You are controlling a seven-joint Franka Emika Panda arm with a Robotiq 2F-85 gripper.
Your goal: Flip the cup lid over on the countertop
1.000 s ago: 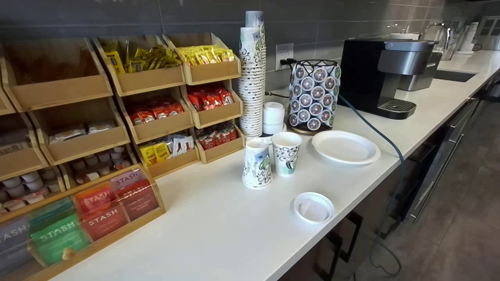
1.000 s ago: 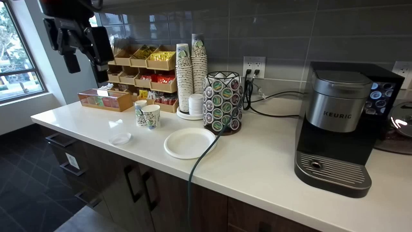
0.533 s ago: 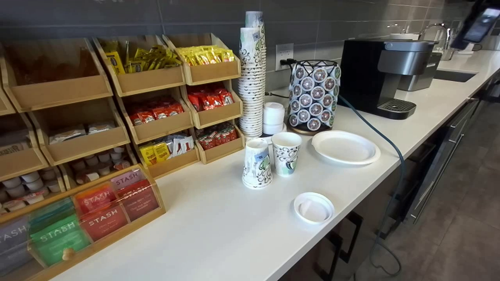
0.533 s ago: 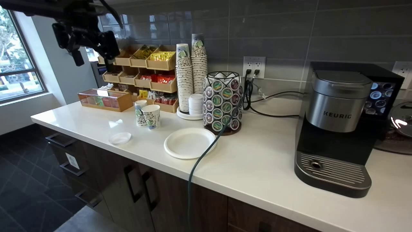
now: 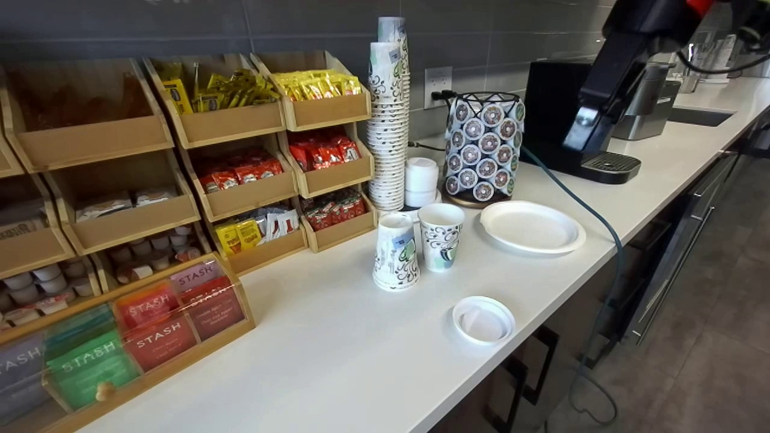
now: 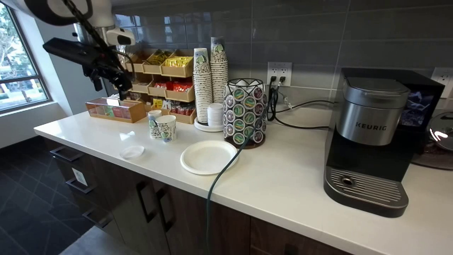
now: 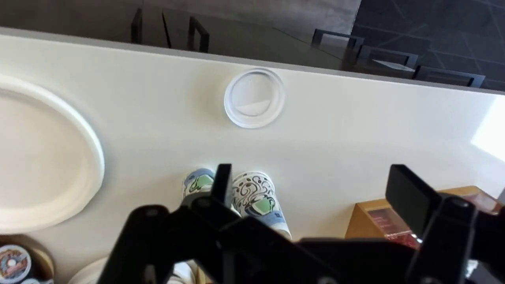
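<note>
The cup lid lies flat on the countertop near its front edge, a white disc with a rim round a recessed middle. It shows in both exterior views [image 5: 483,320] [image 6: 132,152] and in the wrist view [image 7: 254,98]. The white countertop [image 5: 337,355] runs under it and also shows in the wrist view [image 7: 335,130]. My gripper [image 7: 311,169] is open and empty, its fingers wide apart. In the exterior views the gripper [image 5: 579,141] [image 6: 110,89] hangs well above the counter, apart from the lid. In the wrist view the lid is beyond the fingertips.
Two printed paper cups [image 5: 397,252] [image 5: 442,237] stand behind the lid. A white plate [image 5: 532,227] lies beside them. A pod rack [image 5: 484,147], tall cup stacks [image 5: 387,132], a tea box [image 5: 150,331] and a coffee maker [image 6: 371,141] stand along the counter. A cable [image 6: 226,170] crosses the counter.
The arm has swung into an exterior view from the upper right, coming lower. In the exterior view where it showed before, the gripper has moved down and right and tilted. The lid has not moved.
</note>
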